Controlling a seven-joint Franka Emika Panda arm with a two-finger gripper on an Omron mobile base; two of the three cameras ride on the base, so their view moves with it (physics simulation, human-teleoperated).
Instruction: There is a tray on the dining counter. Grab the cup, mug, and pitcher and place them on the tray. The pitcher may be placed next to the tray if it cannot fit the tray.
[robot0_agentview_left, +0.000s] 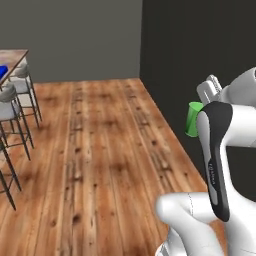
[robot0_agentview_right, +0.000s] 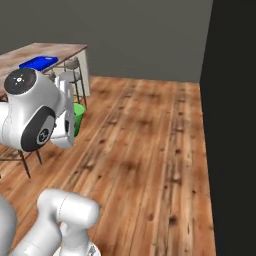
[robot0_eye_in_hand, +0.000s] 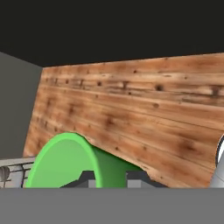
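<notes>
small plain green tapered cup (robot0_eye_in_hand: 70, 162), lower left of the hand view, pinched at its rim by the two-finger gripper (robot0_eye_in_hand: 109, 179); likely light, stiff and smooth-walled. flat bright blue tray (robot0_agentview_right: 39, 62) lies upper left on the marbled dining counter (robot0_agentview_right: 60, 50).

Premises: domestic kitchen-dining room. Evidence: wood plank floor (robot0_agentview_left: 100, 150) throughout; dining counter (robot0_agentview_right: 35, 52) with marbled top at far left, carrying a blue tray (robot0_agentview_right: 37, 62); metal-legged bar stools (robot0_agentview_left: 12, 107) ranged along it; plain grey wall (robot0_agentview_right: 125, 35) behind; dark panel (robot0_agentview_right: 232, 100) at right.
</notes>
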